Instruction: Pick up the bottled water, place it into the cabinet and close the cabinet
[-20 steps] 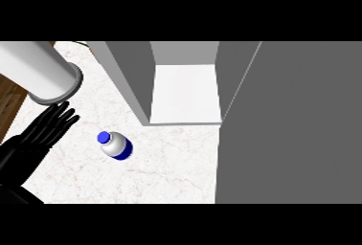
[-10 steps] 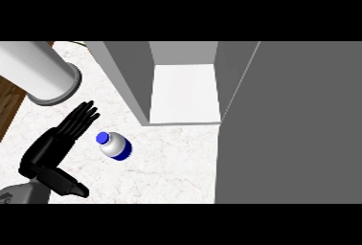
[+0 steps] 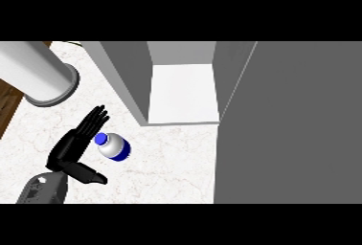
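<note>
The bottled water (image 3: pixel 114 147), white with a blue cap and blue band, stands on the marble counter (image 3: pixel 170 162), seen from above. My left hand (image 3: pixel 73 144) is just to its left, with straight fingers (image 3: pixel 94 119) pointing away and the thumb (image 3: pixel 89 174) spread toward the right below the bottle. The hand is open, and I cannot tell whether it touches the bottle. The cabinet (image 3: pixel 182 91) stands open beyond the bottle, showing a white inner floor. Its grey door (image 3: pixel 293 124) is swung out and fills the right side. My right hand does not show.
A large grey cylinder (image 3: pixel 37 72) stands at the upper left on the counter. The counter's left edge (image 3: pixel 10 122) borders a brown wooden floor. The cabinet's grey side wall (image 3: pixel 127 79) rises just beyond the bottle.
My left hand has come in from the left edge, moving right and forward, and now stands next to the bottle with its thumb spread. The bottle has not moved.
</note>
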### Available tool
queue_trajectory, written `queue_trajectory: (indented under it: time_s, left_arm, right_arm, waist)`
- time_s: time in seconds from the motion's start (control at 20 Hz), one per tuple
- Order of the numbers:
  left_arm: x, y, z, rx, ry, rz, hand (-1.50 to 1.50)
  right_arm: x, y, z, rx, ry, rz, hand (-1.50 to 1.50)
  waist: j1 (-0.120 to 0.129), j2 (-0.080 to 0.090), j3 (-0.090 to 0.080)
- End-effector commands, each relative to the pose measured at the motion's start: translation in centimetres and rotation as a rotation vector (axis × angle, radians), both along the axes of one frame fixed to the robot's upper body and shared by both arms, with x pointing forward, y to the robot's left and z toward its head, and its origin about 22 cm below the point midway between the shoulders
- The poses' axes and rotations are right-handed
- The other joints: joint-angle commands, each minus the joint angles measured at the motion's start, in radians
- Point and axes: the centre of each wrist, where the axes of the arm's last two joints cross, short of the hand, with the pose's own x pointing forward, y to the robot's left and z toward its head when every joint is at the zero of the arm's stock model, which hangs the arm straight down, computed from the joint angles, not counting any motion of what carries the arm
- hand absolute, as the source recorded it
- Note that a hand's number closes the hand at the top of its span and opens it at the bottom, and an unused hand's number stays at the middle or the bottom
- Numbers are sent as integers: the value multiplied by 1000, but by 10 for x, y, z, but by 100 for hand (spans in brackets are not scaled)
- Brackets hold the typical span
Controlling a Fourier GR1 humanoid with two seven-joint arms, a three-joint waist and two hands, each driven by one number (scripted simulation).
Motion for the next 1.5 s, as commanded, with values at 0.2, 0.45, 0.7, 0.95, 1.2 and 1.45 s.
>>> queue_trajectory:
  time_s: [0.2,0.45,0.7,0.95,1.2,1.45]
  left_arm:
    - [15,-13,-34,-21,27,2,-150]
    - [-1,-10,-55,-84,96,-95,-150]
    - [-15,-27,-76,-132,131,-107,-150]
    - [-8,-37,-77,-189,106,-47,150]
    - [-7,-38,-80,-259,167,-61,150]
    - [-2,-35,-77,-296,152,-79,150]
  right_arm:
    - [-17,-5,34,-2,-40,14,-150]
    - [-17,-1,30,21,-31,4,-150]
    - [-20,0,19,36,-11,7,-150]
    - [-22,2,18,27,-20,4,-150]
    - [-23,0,21,12,-26,8,-150]
    - [-15,-3,12,23,-34,10,-150]
  waist:
    - [-5,3,-1]
    - [-1,7,-2]
    - [-8,6,-2]
    - [-9,6,-3]
    - [-4,7,-3]
    - [1,11,-2]
